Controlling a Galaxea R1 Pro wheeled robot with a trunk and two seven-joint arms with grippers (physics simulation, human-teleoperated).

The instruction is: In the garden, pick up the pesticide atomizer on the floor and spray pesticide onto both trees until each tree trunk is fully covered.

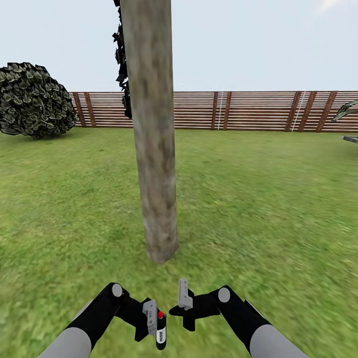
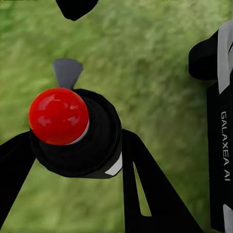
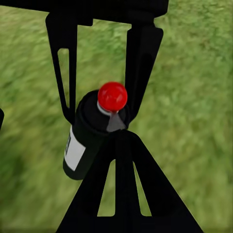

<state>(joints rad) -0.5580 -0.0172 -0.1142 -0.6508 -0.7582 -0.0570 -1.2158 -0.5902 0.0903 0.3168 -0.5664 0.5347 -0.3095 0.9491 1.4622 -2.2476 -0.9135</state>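
Tree trunk [image 1: 154,149]: mottled grey-beige, darker blotches.
Lawn [image 1: 268,199]: blurry green, yellowish patches.
Fence [image 1: 248,110]: reddish-brown horizontal slats, pale gaps.
Bush [image 1: 32,102]: dark green, pale flecks.
Pesticide atomizer [image 1: 160,330]: black body, glossy red top, white label.
Left gripper [image 1: 150,318] and right gripper [image 1: 185,297]: black, black fingers.
Sky: pale blue-grey.
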